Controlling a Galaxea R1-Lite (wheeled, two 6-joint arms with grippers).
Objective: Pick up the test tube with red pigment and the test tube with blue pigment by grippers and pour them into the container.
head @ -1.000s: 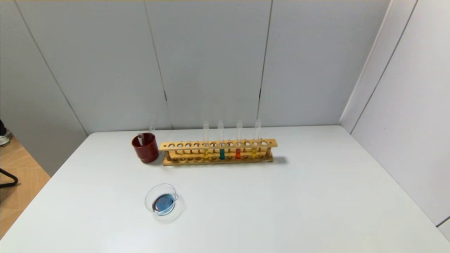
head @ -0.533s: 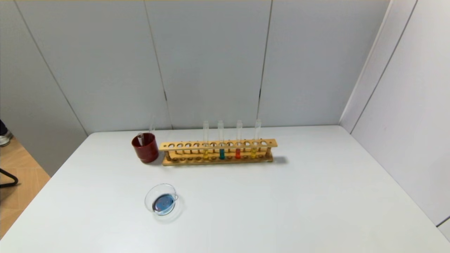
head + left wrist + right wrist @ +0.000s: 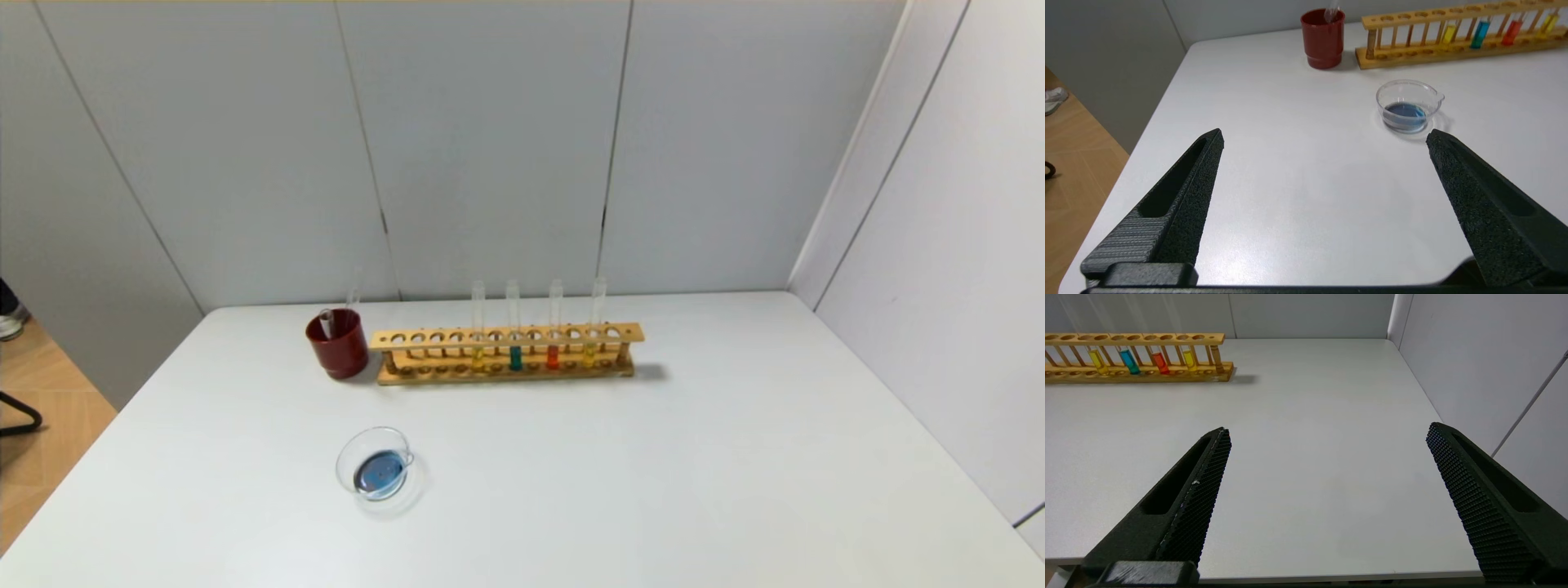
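Note:
The red-pigment test tube (image 3: 553, 353) and a blue-pigment test tube (image 3: 515, 356) stand upright in a wooden rack (image 3: 506, 353) at the table's far middle. Both also show in the left wrist view (image 3: 1511, 32) (image 3: 1480, 33) and in the right wrist view (image 3: 1160, 362) (image 3: 1129, 361). The glass container (image 3: 375, 469) sits near front left and holds blue liquid; it also shows in the left wrist view (image 3: 1407, 106). My left gripper (image 3: 1325, 136) is open and empty over the table's near left. My right gripper (image 3: 1327, 430) is open and empty over the near right edge. Neither gripper shows in the head view.
A dark red cup (image 3: 337, 343) with an empty glass tube stands left of the rack. Two yellow-liquid tubes (image 3: 478, 356) (image 3: 589, 353) flank the coloured ones. Grey walls close the back and the right. The table's left edge drops to a wooden floor (image 3: 41, 425).

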